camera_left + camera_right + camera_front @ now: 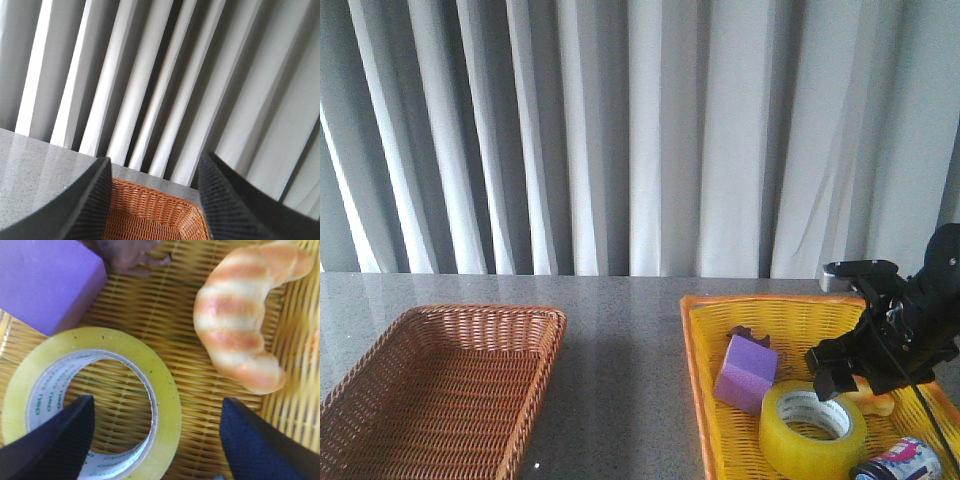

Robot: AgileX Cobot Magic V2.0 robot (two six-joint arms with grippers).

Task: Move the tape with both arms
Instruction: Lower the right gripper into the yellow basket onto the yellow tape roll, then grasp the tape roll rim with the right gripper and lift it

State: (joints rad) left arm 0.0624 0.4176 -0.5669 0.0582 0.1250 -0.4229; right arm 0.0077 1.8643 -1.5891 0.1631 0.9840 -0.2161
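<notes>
In the yellow basket (705, 345) on the desk (620, 340), the tape (812, 428) lies flat, core upward, just beside the purple foam block (746, 372); my right gripper (155, 440) hangs over it with jaws spread wide, one finger (55, 440) above the roll's ring, the other beyond its rim, neither visibly touching it; a croissant-shaped bread (245, 325) rests near the tape on the basket's weave; my left gripper (155, 200) is parted too, holding nothing, raised on the near side of the brown wicker basket (440, 385).
</notes>
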